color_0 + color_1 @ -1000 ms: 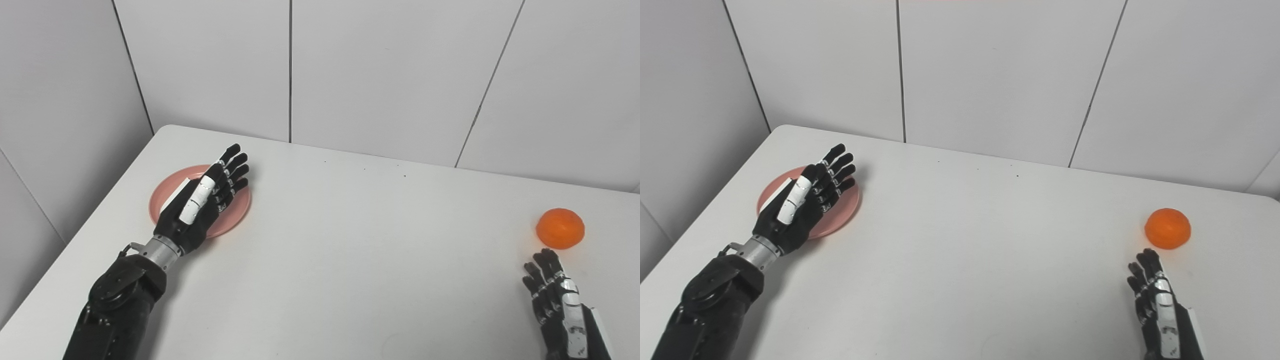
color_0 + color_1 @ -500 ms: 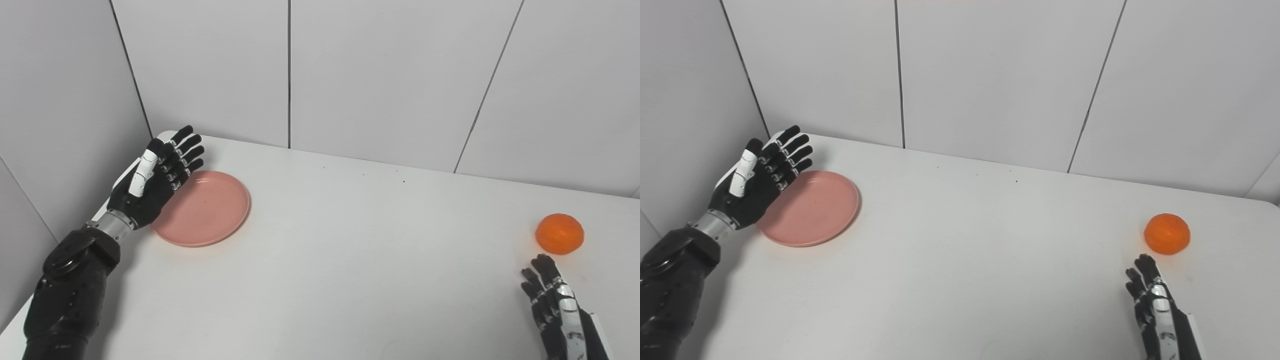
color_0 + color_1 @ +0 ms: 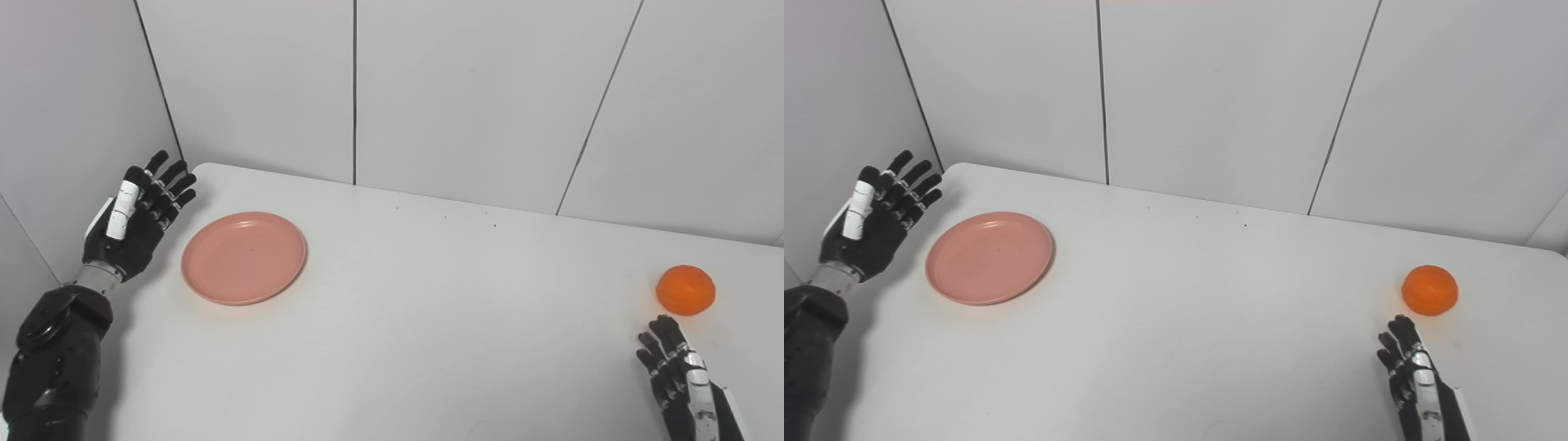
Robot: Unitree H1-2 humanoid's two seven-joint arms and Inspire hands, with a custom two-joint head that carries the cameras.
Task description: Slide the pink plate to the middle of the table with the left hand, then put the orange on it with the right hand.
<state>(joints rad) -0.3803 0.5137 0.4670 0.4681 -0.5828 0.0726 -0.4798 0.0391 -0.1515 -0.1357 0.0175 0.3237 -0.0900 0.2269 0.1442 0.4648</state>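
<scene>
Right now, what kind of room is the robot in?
Probably a test room or lab, not a kitchen. The white table sits in a corner of plain grey wall panels, holding only a pink plate and an orange.

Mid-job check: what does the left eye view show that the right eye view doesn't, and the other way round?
Only the left eye view shows more of the left forearm, down past its round joint. Only the right eye view shows the table's rounded far right corner and more wall on that side. Both show the pink plate bare at the table's left, the left hand open beside it without touching, the orange at far right, and the right hand open just short of it.
</scene>
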